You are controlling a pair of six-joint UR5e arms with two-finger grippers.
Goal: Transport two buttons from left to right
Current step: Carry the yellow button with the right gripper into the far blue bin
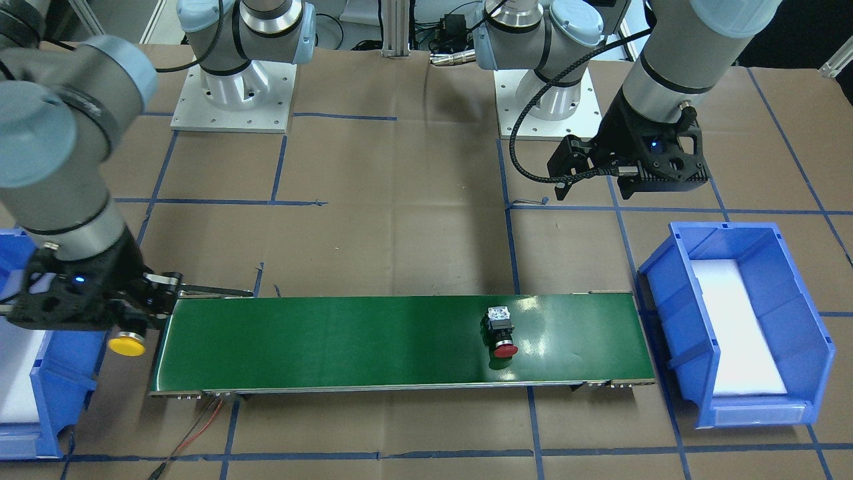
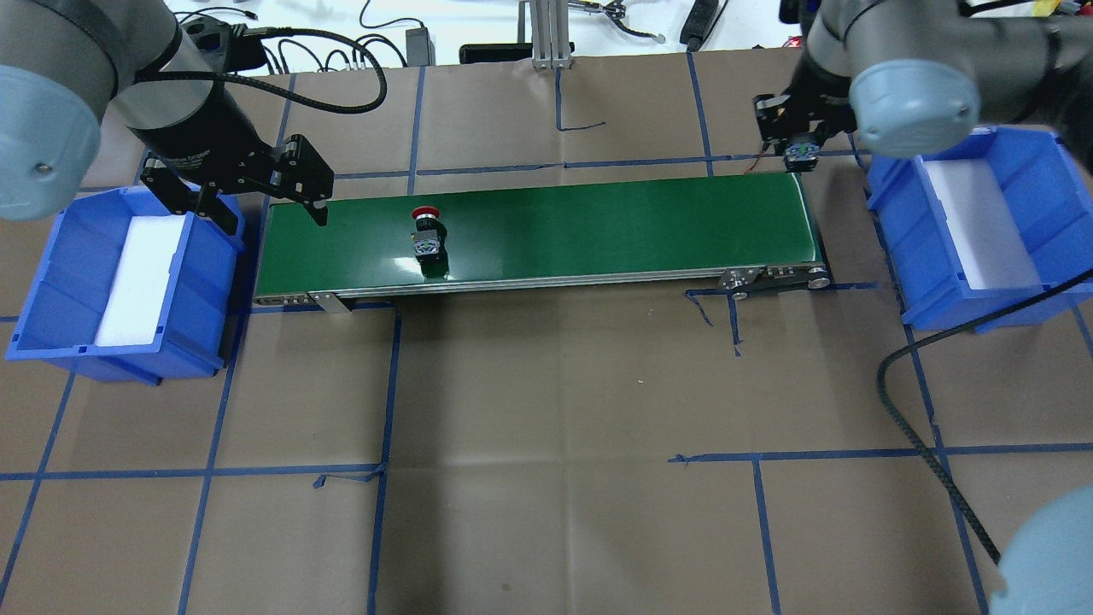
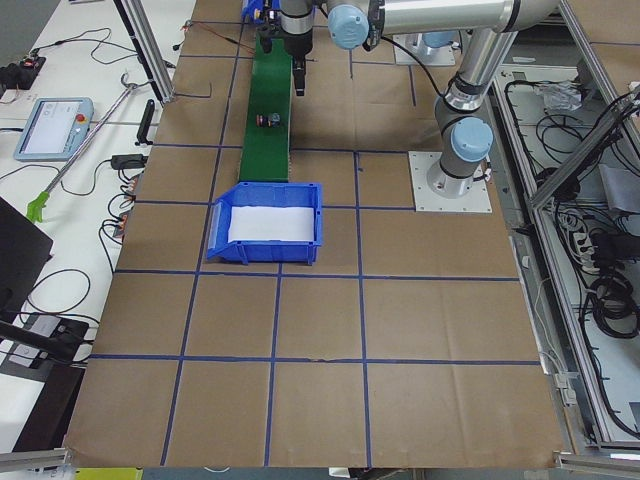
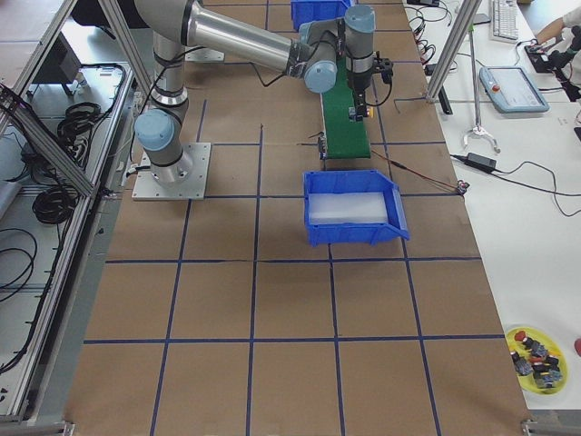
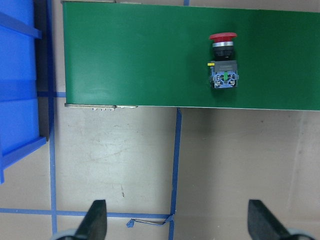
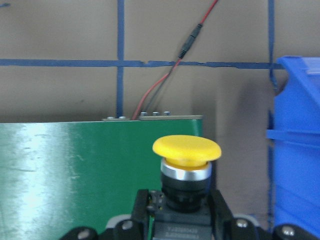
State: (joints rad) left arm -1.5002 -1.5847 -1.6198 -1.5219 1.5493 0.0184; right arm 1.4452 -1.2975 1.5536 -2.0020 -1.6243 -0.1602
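The red button [image 1: 501, 331] lies on its side on the green conveyor belt [image 1: 333, 340], towards the belt's left end; it also shows in the overhead view [image 2: 426, 232] and the left wrist view [image 5: 223, 57]. My left gripper [image 2: 273, 213] is open and empty, above the belt's left end, apart from the red button; its fingers [image 5: 95, 220] stand wide in the left wrist view. My right gripper [image 1: 133, 327] is shut on the yellow button [image 1: 127, 345], held at the belt's right end beside the right bin. The yellow cap [image 6: 186, 150] points forward between the jaws.
A blue bin [image 2: 51, 282] with a white liner stands at the belt's left end, and another blue bin [image 2: 1016, 162] at its right end. Red and black wires [image 6: 170, 75] run from the belt's right end. A yellow dish [image 4: 536, 350] with several spare buttons lies far off.
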